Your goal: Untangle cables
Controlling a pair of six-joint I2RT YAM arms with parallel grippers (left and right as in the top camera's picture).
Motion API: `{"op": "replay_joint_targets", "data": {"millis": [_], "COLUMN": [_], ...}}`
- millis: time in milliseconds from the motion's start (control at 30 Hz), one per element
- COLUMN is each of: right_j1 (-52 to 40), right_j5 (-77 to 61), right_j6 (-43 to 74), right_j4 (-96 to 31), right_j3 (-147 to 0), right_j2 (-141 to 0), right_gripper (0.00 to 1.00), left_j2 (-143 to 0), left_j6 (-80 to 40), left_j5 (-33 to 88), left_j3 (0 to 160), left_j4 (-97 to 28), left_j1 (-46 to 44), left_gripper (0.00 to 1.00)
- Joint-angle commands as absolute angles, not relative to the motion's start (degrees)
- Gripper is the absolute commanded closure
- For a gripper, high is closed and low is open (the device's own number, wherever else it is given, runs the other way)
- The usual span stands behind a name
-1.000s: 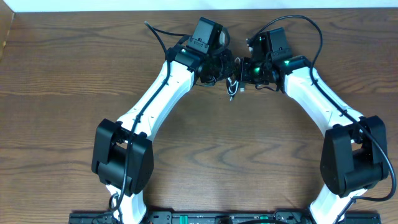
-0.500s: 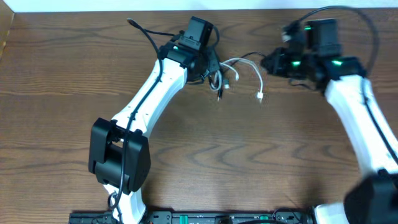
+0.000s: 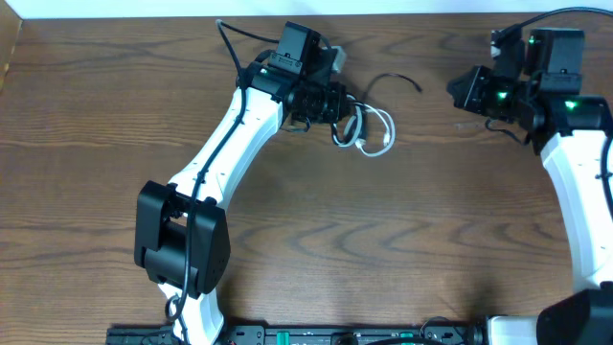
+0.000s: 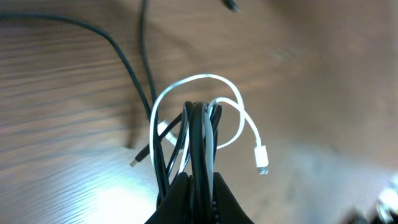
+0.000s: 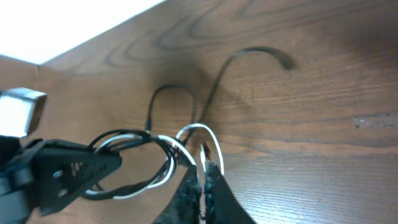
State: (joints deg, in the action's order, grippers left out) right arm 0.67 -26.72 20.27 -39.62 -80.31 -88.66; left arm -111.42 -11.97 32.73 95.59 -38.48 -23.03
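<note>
We are observing 1 piece of furniture: a table (image 3: 383,240) with a brown wood-grain top, filling almost the whole overhead view. The grain is running mostly left to right, with oval figuring showing in the lower middle. Along the far edge, a white band (image 3: 144,8) is bordering the tabletop; we are not able to tell whether it is a wall or another surface. In the right wrist view it is appearing as a bright, overexposed area. At the top left, the table's edge (image 3: 10,59) is showing as a paler strip. In the left wrist view, a light glare (image 4: 112,193) is washing out the wood at the lower left.
</note>
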Motion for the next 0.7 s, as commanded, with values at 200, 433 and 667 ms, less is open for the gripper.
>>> {"op": "replay_joint_targets", "data": {"millis": [200,433,667], "right_j1": [-2.52,-4.12,-4.95], "right_j5": [-33.32,-33.41,-38.79], "right_j6": [5.02,-9.23,-16.93], "right_j4": [-41.63,-47.99,-51.46], "right_j3": [-80.40,-80.40,-80.40], "right_j2": [-90.30,-92.23,-98.35], "right_gripper": [0.70,0.62,0.66], "left_j2": [-111.20,-111.20,-111.20], "left_j6": [-1.08,-1.08,-1.08], "left_j5": [55.90,59.51,63.07], "left_j3": [95.88,95.88,95.88], "left_j4": [-34.79,-33.98,-33.93], "left_j1": [-22.98,-21.85,-20.62], "left_gripper": [0.92,0.93,0.92]}}
